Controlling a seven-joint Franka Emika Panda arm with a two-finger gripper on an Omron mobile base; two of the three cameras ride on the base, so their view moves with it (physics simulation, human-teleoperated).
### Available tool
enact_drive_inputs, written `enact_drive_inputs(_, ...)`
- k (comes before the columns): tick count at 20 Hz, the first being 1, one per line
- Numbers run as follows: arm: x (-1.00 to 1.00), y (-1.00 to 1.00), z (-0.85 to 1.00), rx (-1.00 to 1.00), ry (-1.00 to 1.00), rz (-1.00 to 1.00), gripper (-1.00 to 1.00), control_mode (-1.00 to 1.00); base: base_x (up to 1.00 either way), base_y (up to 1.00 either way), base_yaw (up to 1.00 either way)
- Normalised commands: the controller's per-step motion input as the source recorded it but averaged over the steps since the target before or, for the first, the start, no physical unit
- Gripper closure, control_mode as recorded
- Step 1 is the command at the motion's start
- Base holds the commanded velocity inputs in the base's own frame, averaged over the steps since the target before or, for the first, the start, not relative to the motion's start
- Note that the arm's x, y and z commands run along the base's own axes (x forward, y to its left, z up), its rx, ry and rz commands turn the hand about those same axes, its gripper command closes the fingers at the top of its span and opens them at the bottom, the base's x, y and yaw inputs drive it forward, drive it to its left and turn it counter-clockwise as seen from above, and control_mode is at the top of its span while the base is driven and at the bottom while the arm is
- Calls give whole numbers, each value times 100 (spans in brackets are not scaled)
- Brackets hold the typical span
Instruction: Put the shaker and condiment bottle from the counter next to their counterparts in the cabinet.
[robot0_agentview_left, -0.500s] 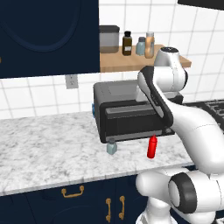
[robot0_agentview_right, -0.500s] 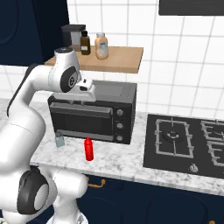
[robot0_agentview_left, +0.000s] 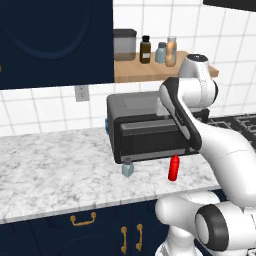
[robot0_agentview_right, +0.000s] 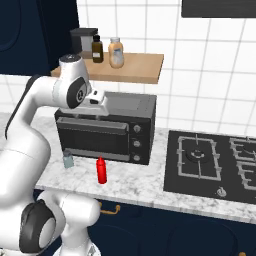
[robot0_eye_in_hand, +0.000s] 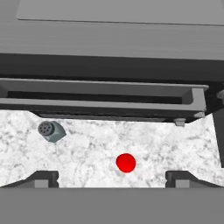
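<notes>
The hand (robot0_eye_in_hand: 112, 178) is held wide open above the worktop (robot0_agentview_left: 55, 175), with nothing between its fingertips. The red condiment bottle (robot0_agentview_left: 173, 167) is seen upright just before the dark toaster oven (robot0_agentview_left: 150, 131), and the small shaker (robot0_agentview_left: 128, 167) is set to its left, apart from it. Their counterparts (robot0_agentview_left: 166, 51) are kept on the wooden cabinet shelf (robot0_agentview_left: 150, 71).

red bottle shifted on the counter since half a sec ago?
No. The condiment bottle stands at the same spot before the toaster oven, right of the shaker.
</notes>
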Motion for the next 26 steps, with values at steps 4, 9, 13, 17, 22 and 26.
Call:
enact_drive_inputs(4,-28,0,0,0,-21,0,-100,-100,0,0,0)
enact_drive_inputs(9,-35,0,0,0,-22,0,-100,-100,0,0,0)
enact_drive_inputs(13,-39,-5,0,0,-19,1,-100,-100,0,0,0)
enact_drive_inputs(17,-30,-10,-8,0,-9,10,-100,-100,0,0,0)
enact_drive_inputs(22,-31,-8,-7,0,-10,12,-100,-100,0,0,0)
enact_drive_inputs(26,-44,-5,-11,0,-9,12,-100,-100,0,0,0)
